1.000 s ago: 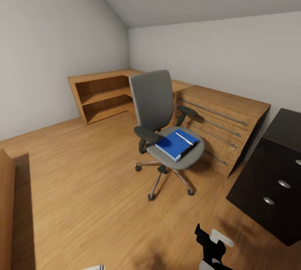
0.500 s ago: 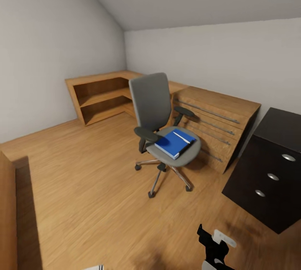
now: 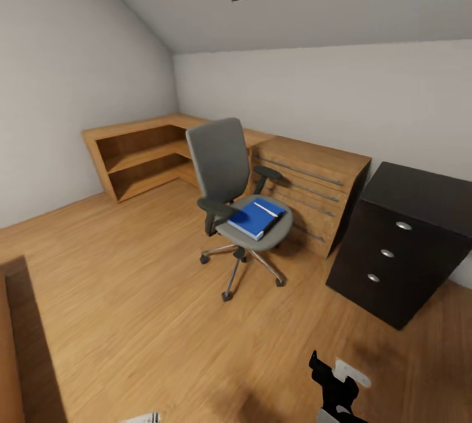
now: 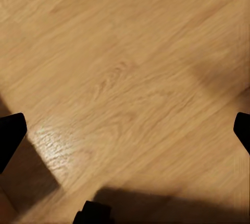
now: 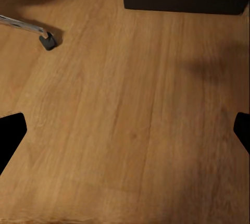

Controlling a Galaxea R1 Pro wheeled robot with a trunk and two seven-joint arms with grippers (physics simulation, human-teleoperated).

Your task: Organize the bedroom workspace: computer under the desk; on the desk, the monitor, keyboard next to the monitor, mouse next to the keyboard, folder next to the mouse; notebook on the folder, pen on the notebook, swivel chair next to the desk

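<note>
We judge the folder (image 3: 255, 218), at 12 o'clock on the chair (image 3: 237, 206), light and stiff, best pinched at its overhanging edge; both grippers appear spread wide, empty.

- The left gripper (image 4: 125, 130) hangs over the light wood plank floor (image 4: 130, 67), its two dark fingertips (image 4: 10, 133) at opposite edges, spread wide apart.
- Nothing sits between them.
- A dark shadow (image 4: 156, 206) crosses the planks.

Wood-plank floor (image 3: 131, 292) — chair's (image 3: 229, 174) grey cloth
</note>
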